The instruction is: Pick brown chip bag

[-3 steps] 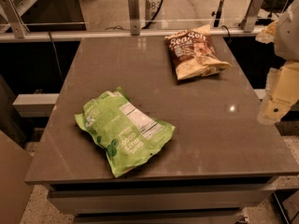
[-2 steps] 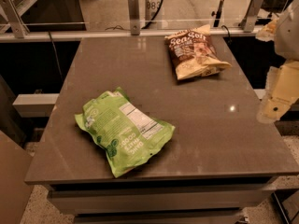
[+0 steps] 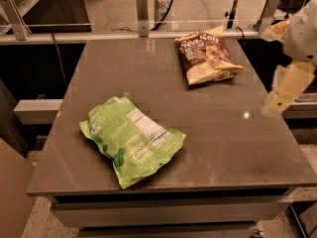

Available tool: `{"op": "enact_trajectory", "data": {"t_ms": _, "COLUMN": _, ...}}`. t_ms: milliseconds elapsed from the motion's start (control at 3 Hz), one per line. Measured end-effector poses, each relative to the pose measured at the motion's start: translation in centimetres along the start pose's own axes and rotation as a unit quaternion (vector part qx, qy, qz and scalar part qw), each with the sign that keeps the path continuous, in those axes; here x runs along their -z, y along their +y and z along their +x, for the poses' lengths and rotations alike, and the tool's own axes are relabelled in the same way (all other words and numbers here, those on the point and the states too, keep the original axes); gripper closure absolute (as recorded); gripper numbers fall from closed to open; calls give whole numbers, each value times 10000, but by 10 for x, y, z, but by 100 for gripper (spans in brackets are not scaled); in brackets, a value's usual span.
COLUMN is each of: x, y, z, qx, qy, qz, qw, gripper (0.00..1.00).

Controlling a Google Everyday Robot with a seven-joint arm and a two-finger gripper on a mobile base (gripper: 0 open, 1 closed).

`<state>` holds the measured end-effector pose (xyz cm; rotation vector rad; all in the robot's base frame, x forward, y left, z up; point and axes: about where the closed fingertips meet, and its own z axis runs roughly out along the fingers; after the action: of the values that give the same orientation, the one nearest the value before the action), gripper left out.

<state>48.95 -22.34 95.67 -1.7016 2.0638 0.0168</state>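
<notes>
The surface (image 3: 223, 143) is a grey-brown rectangular top that fills most of the camera view. Its near edge runs across 6 o'clock, and its far edge meets a metal rail (image 3: 74, 36) with upright posts at 12 o'clock. The green bag (image 3: 131, 140) is the largest item on the surface. It lies flat at about 8 o'clock from the centre of the surface, with its white nutrition label facing up and its lowest corner near the front edge. The brown chip bag (image 3: 208, 56) is the smaller item and the one I am to pick. It lies flat at about 1 o'clock from the centre, close to the far edge. Its dark-brown end, with the white "Sea Salt" lettering, points toward the rail, and its cream-yellow end points toward 4 o'clock. The two bags are well apart, with bare surface between them. My hand (image 3: 281, 97) is at 3 o'clock in the view, just beyond the right edge of the surface. It is cream-coloured and hangs down and inward from my white arm (image 3: 304, 29). It touches neither bag, and the brown chip bag sits at about 10 o'clock from it. My hand is released. A small bright glint (image 3: 246, 114) lies on the surface near the hand.
</notes>
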Motion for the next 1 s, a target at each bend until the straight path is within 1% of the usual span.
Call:
{"op": "enact_trajectory", "data": {"t_ms": 333, "x": -12, "y": -1, "z": 0, "qx": 3, "qy": -57, "qz": -116, "qw": 9999, "gripper": 0}}
{"op": "enact_trajectory", "data": {"t_ms": 667, "x": -14, "y": -12, "z": -7, "qx": 78, "qy": -360, "qz": 43, "qw": 9993, "gripper": 0}}
{"op": "enact_trajectory", "data": {"t_ms": 1000, "x": -24, "y": -35, "z": -16, "qx": 209, "qy": -619, "qz": 297, "qw": 9974, "gripper": 0}}
